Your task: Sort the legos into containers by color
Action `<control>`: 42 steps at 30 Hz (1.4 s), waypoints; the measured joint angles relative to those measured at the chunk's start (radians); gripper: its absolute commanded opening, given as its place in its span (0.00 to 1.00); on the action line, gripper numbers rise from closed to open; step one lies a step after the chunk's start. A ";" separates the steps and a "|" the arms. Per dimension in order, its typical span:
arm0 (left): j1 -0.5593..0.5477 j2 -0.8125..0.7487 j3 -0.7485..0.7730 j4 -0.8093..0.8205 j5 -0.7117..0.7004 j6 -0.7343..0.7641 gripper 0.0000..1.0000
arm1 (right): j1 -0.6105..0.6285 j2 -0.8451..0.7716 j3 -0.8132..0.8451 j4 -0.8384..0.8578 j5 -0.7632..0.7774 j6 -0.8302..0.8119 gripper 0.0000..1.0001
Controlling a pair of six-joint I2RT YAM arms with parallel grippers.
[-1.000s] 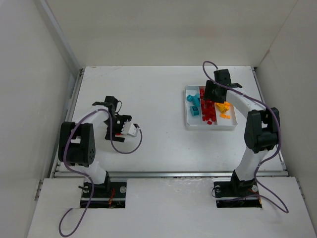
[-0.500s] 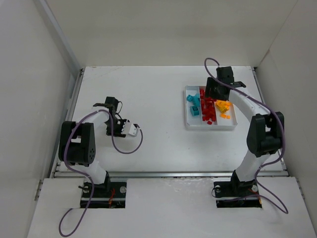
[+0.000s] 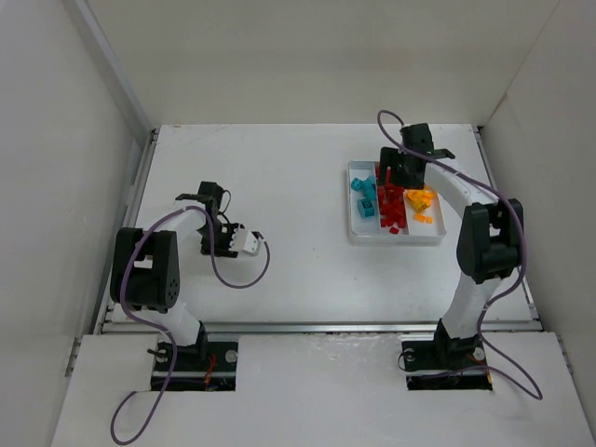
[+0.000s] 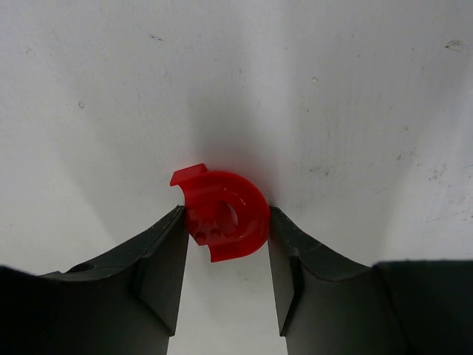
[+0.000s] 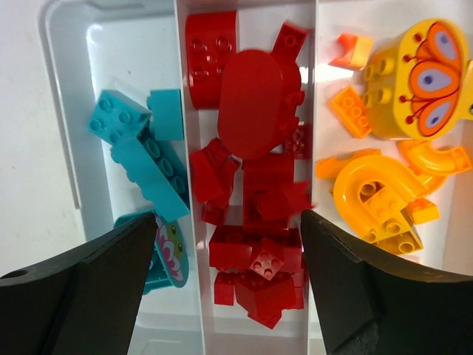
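Centre of left wrist view: left gripper (image 4: 225, 218) pinches a red curved lego (image 4: 222, 207) down at the table (image 4: 332, 89).
Upper right, overhead: right gripper (image 5: 229, 222) spread wide over the tray (image 5: 59, 111).
Compartments: teal legos (image 5: 140, 148) left, red middle, orange-yellow right.

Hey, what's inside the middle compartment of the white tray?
Only red legos, heaped loosely, with a smooth red oval piece on top. The heap covers most of the compartment floor, so anything beneath is hidden.
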 measured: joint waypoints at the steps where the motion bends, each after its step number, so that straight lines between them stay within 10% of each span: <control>1: -0.002 0.000 0.000 0.000 0.000 -0.002 0.00 | 0.000 0.011 0.001 -0.004 -0.005 -0.005 0.84; 22: -0.027 -0.003 0.229 -0.032 0.247 -0.169 0.00 | -0.006 -0.071 0.008 -0.034 -0.001 -0.021 0.85; 31: -0.098 -0.016 0.257 -0.034 0.319 -0.275 0.00 | -0.100 -0.121 -0.139 -0.021 0.001 -0.002 0.27; 42: -0.120 -0.032 0.257 -0.031 0.355 -0.369 0.00 | -0.138 -0.090 -0.193 -0.018 0.005 0.002 0.39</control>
